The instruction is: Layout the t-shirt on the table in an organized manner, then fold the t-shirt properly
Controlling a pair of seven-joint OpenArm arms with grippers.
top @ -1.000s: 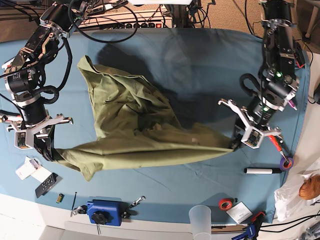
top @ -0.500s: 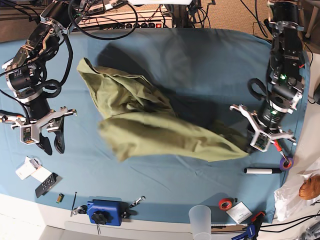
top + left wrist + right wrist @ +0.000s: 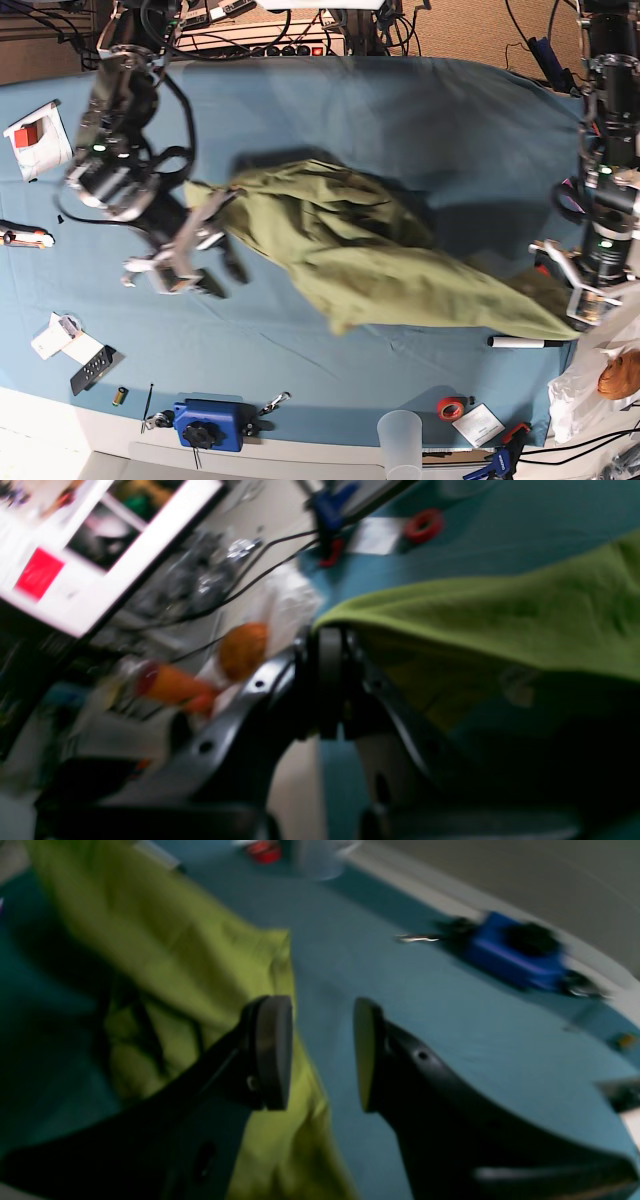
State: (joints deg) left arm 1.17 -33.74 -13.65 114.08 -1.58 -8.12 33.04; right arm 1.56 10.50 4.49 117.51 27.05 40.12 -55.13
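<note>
While the left fingers (image 3: 327, 680) pinch the t-shirt (image 3: 380, 255) corner, right fingers (image 3: 272, 1050) parted, empty, over the table (image 3: 400, 120).

Bright even overhead view, both wrist views dim, motion-blurred, soft focus

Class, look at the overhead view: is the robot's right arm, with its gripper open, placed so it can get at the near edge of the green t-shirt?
Probably yes. The right gripper is open and empty at the t-shirt's edge. The left gripper pinches the far corner.
</note>
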